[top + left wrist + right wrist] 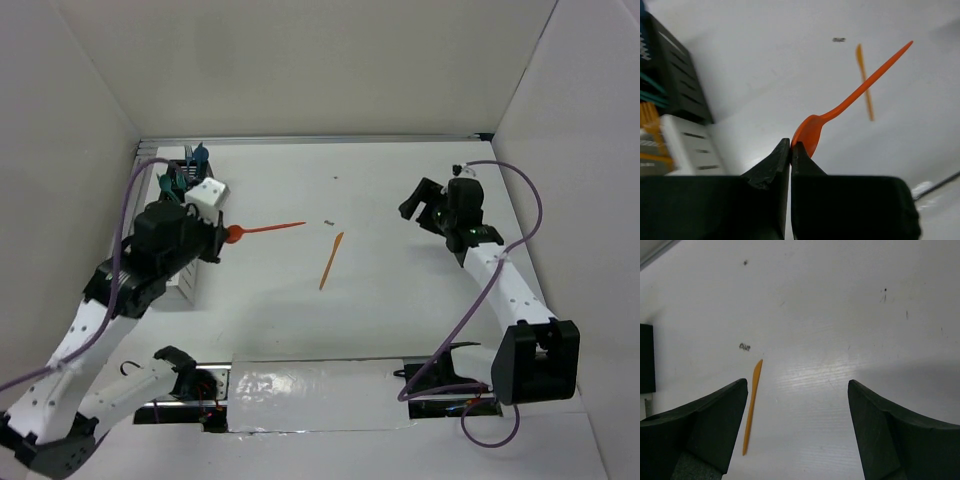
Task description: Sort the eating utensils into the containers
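My left gripper (222, 238) is shut on the bowl of a red-orange spoon (262, 230), holding it off the table beside the containers; in the left wrist view the spoon (840, 107) sticks out from between the closed fingertips (791, 146). An orange knife (331, 260) lies flat mid-table, also in the left wrist view (865, 82) and the right wrist view (752, 405). A black mesh bin (187, 170) with teal utensils and white bins (190, 280) stand at the left. My right gripper (425, 205) is open and empty, at the right.
A metal rail (320, 138) runs along the table's far edge. A small dark speck (328, 222) lies near the knife. A taped sheet (320, 395) covers the near edge between the arm bases. White walls enclose the table.
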Controlling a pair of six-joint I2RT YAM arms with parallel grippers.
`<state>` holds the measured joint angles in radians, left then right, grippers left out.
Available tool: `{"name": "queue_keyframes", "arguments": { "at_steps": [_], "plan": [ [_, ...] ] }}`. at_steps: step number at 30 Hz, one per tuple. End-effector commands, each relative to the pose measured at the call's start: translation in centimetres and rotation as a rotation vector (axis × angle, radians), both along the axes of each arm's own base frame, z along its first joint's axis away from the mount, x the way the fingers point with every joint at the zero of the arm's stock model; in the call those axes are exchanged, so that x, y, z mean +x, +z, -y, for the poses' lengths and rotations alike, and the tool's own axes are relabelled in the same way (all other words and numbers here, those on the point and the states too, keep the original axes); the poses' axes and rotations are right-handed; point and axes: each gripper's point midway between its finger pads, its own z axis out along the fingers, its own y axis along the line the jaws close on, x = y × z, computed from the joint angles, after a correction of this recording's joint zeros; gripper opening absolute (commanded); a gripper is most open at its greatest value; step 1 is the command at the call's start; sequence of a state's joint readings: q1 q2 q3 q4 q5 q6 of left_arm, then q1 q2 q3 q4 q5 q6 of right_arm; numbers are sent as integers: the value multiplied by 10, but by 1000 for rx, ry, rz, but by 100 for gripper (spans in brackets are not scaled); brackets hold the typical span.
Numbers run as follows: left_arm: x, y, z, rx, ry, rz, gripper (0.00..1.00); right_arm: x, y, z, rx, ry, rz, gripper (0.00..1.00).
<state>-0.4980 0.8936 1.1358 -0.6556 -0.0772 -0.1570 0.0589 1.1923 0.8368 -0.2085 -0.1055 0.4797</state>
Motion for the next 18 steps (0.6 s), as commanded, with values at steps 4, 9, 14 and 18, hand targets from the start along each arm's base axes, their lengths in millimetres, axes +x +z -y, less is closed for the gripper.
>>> {"name": "queue_keyframes", "arguments": {
  "at_steps": [4, 9, 14, 18],
  "plan": [
    [-20, 62, -62, 391, -116, 482, 4, 37, 34, 13, -21, -59, 100, 88],
    [-35, 95, -65, 574, -240, 663, 3, 60, 34, 12, -26, -57, 130, 87],
    [-32, 80, -72, 618, -272, 443, 3, 77, 29, 6, 3, -35, 120, 87],
    [-8, 45, -80, 682, -261, 220, 2, 78, 22, -2, 33, -3, 110, 87]
  ]
}}
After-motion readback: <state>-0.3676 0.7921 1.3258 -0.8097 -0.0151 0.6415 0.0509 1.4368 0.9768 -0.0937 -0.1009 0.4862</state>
